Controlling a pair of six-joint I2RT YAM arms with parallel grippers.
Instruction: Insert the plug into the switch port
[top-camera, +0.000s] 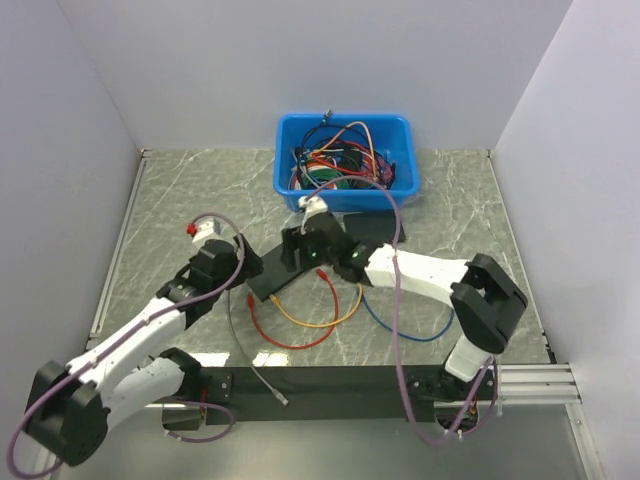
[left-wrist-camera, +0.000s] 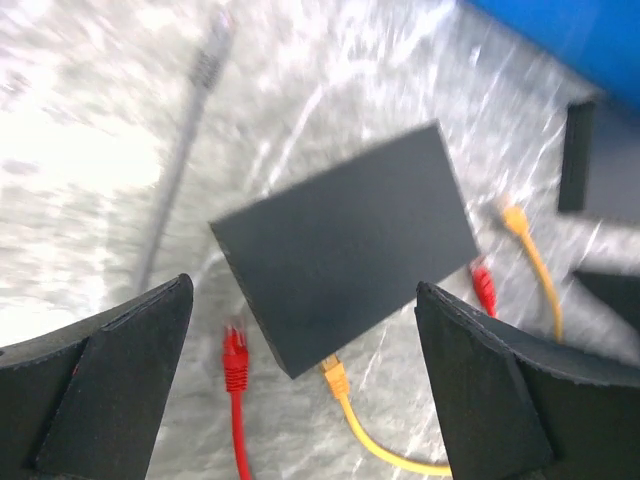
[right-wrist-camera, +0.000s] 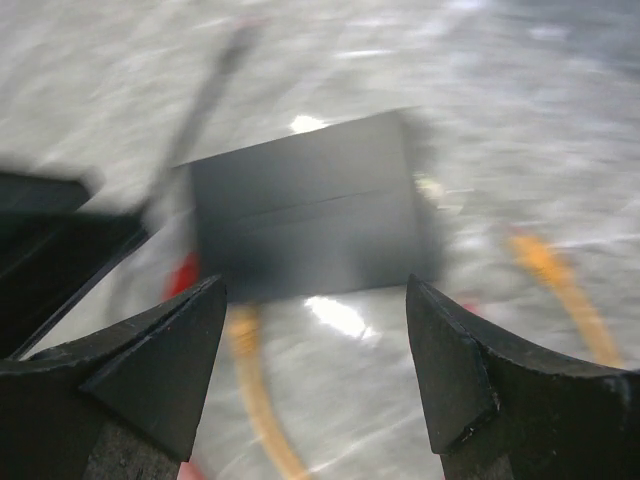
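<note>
Barely begun: the left gripper (left-wrist-camera: 302, 288) and right gripper (right-wrist-camera: 313, 285), fingers apart and empty, frame the switch (left-wrist-camera: 345, 260) between their tips, while the blue cable (top-camera: 402, 335) (plug not discernible) lies ungrasped well to the right of the right fingers.

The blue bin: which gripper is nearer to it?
Right. The right gripper is just in front of the blue bin, above the black switch; the left gripper is farther away, at the switch's left side.

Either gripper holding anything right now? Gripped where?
Nothing held. The left gripper and right gripper are both open with nothing between the fingers; the black switch box lies below them.
</note>
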